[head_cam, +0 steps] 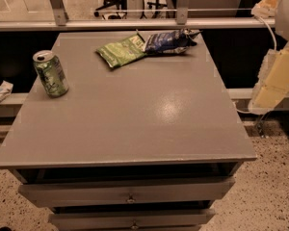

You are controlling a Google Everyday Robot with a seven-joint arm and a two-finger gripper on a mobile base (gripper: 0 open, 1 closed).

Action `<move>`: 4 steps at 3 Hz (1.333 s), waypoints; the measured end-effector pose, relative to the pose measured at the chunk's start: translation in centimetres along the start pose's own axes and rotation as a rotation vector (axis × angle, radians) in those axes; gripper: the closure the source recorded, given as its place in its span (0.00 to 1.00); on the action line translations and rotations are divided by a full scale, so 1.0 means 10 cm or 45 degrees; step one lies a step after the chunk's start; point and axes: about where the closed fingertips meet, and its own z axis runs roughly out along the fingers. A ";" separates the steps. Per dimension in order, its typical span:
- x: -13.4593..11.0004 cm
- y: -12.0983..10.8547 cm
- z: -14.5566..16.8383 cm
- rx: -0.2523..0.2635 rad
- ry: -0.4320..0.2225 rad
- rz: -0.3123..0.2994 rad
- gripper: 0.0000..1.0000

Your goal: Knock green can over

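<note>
The green can point(50, 73) stands upright near the left edge of the grey cabinet top point(149, 114). It is light green with white mottling and has a silver rim and pull tab. Part of my arm point(277, 76), in white and pale yellow, shows at the right edge of the view, beyond the cabinet's right side and far from the can. The gripper itself is partly in view.
A flat green snack bag point(121, 51) and a dark blue snack bag point(168, 41) lie at the back of the top. Drawers point(130, 192) sit below the front edge. A rail and window ledge point(135, 24) run behind. Speckled floor point(274, 191) lies to the right.
</note>
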 end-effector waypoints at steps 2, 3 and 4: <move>-0.15 -0.05 0.21 -0.009 -0.082 0.016 0.00; -0.56 -0.16 0.77 -0.079 -0.283 0.071 0.00; -0.99 -0.26 1.29 -0.178 -0.502 0.164 0.00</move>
